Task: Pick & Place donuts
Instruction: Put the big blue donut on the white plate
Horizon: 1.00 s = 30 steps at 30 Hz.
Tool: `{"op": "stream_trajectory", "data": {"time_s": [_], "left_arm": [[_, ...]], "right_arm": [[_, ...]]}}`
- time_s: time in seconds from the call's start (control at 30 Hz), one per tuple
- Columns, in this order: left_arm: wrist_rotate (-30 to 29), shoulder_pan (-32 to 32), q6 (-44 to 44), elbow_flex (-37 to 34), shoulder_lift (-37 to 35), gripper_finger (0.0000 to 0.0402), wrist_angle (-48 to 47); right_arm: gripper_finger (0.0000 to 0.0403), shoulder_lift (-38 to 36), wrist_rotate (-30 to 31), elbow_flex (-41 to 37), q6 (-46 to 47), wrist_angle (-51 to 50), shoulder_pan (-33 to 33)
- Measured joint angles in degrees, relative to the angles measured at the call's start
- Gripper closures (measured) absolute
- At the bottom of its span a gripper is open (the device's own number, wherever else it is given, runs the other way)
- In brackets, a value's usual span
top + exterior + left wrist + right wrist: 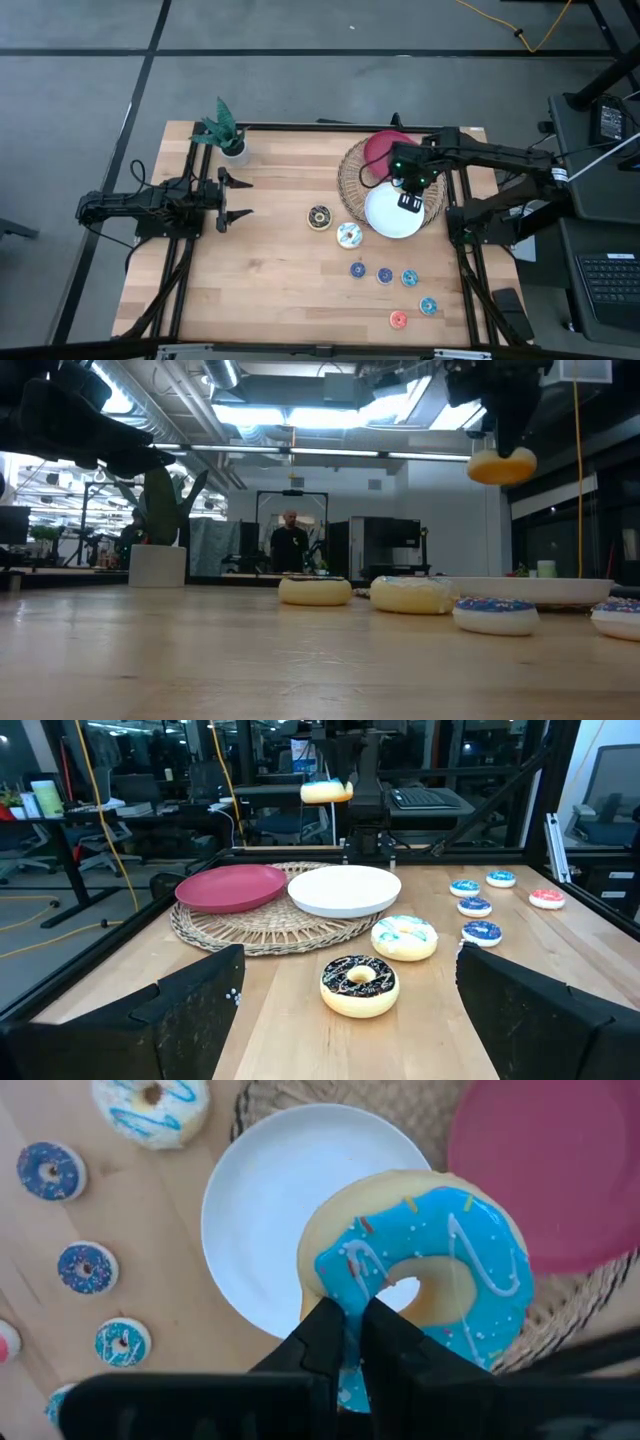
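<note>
Currently the right gripper (pixel 352 1320) is clamped on the rim of the blue-iced donut (pixel 420 1280), fingers nearly closed with the ring's edge pinched between them; donut hangs in the air, directly below it the white plate (pixel 260 1210), the red plate (pixel 560 1170) just beside on the same woven mat (pixel 352 170); judged step: carry and release onto a plate. To do it well: descend straight until the donut's underside is near the plate, then part the jaws, since the ring hangs off one edge and may tip or roll if dropped from height. Left gripper (pixel 237 197) waits well apart from the donuts, jaws wide open, holding nothing. On the bare wooden table (pixel 260 290): chocolate donut (pixel 319 217), white-iced donut (pixel 349 235), small blue donuts (pixel 384 274), one red-pink donut (pixel 398 320); potted plant (pixel 226 130) near the far edge. Room beyond: desks, monitors, a person standing far off.
</note>
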Motion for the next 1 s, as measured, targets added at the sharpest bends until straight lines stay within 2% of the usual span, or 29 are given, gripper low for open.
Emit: {"op": "stream_trajectory", "data": {"time_s": [0.37,1.0], "left_arm": [[0.0,0.0,0.0,0.0,0.0,0.0049,0.0],[0.0,0.0,0.0,0.0,0.0,0.0049,0.0]], "right_arm": [[0.0367,-2.6,0.4,-6.2,12.2,1.5,0.8],[0.0367,-2.6,0.4,-15.5,31.3,5.2,1.6]]}}
